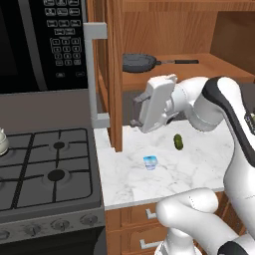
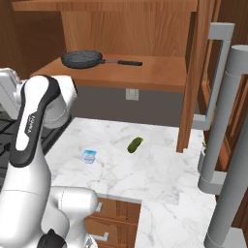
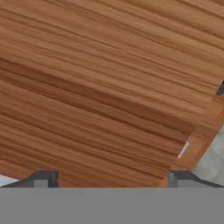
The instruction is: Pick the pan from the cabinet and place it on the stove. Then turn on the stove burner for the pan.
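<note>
Gripper (image 1: pixel 135 110) had its jaws spread wide apart, nothing between them, touching nothing. In the hand view the two dark fingertips (image 3: pixel 43 178) stood far apart at the bottom, w/ brown wood grain close in front. From the left base view the white hand sat just under the shelf edge, near the open cabinet door (image 1: pixel 113 69), pointing left twd it.

Pan (image 1: pixel 138 62): small, round, dark grey, shallow sides, matte look, long thin black straight handle running off to the right. It lay flat on the cabinet (image 2: pixel 126 72) shelf, smooth brown wood w/ visible grain, doors open. Pan sat above and behind the gripper, well apart from it.

Door handles (image 2: pixel 220 72) were long grey metal bars, square-ish brackets.

Stove (image 1: pixel 47 169) at left: dark grey top, black cast grates, round burner caps, row of grey knobs along the near edge. Wider stove burner (image 1: pixel 56 175) was nearer, smaller cap farther back. White kettle (image 1: pixel 2 142) edge at far left of the stove.

Counter (image 2: pixel 160 169) was white marble w/ grey veins. On it: a small green oblong pickle-like item (image 2: pixel 135 144) and a small pale blue cup-like thing (image 2: pixel 89 155), apart from each other. Black microwave (image 1: pixel 35 40) w/ keypad hung above the stove.
</note>
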### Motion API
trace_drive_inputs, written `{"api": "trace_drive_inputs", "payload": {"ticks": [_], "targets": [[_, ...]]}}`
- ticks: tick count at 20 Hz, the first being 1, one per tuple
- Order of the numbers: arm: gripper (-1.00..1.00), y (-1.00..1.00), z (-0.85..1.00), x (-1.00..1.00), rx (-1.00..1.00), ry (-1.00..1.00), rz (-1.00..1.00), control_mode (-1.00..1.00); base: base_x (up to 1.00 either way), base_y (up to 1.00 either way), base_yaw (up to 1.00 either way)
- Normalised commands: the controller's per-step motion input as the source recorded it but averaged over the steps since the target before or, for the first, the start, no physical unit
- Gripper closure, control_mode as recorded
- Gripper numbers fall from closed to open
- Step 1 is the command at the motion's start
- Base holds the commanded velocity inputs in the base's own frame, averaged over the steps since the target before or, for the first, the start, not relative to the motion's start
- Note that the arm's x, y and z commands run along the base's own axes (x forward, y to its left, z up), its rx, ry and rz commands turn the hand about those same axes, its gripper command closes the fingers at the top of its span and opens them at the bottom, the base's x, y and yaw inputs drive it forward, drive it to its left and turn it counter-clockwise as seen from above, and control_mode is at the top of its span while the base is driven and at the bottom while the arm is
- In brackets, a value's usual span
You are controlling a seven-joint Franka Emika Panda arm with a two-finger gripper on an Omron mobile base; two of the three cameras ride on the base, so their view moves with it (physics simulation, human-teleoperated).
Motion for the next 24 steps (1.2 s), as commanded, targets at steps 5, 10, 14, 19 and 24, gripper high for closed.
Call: {"api": "trace_drive_inputs", "payload": {"ticks": [5,10,14,19,24], "targets": [[-1.00,-0.39,0.03,0.00,-0.02,-0.29,-0.02,-1.00,0.00,0.00,0.00],[-1.00,-0.35,0.17,0.00,-0.01,-0.28,-0.04,-1.00,0.00,0.00,0.00],[-1.00,-0.33,0.24,0.00,-0.01,-0.26,-0.08,-1.00,0.00,0.00,0.00],[-1.00,-0.29,0.19,0.01,-0.01,-0.24,-0.11,-1.00,0.00,0.00,0.00],[-1.00,-0.26,0.09,0.07,-0.02,-0.20,-0.12,-1.00,0.00,0.00,0.00]]}}
